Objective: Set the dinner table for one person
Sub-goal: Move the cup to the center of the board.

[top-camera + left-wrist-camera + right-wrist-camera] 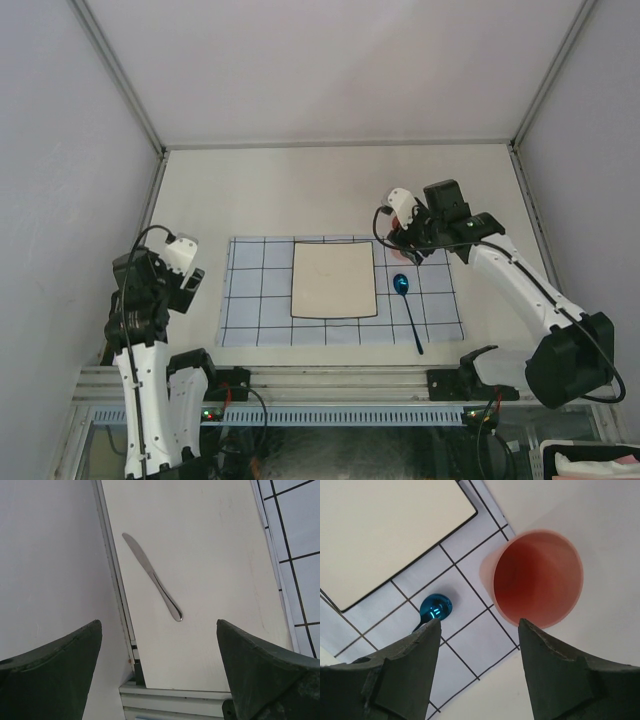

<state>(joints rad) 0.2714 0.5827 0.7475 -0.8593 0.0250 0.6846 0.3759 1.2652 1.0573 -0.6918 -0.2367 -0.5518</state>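
**Top external view.** The worktop is a large flat off-white rectangle filling the middle of the view, edged by grey metal rails and pale walls. A light-blue cloth with a dark grid lies on its near half. On the cloth are a cream square plate and, to the right of it, a blue spoon. The left hand hangs over the worktop's left edge. The right hand is at the cloth's far right corner, above a red cup.

**Left wrist view.** The left hand has its jaws spread wide and holds nothing. Below it a steel knife lies on bare worktop, between the wall and the cloth's edge.

**Right wrist view.** The right hand is parted, with nothing between its fingers. The cup stands upright just beyond them. The spoon's bowl rests on the cloth beside the plate.
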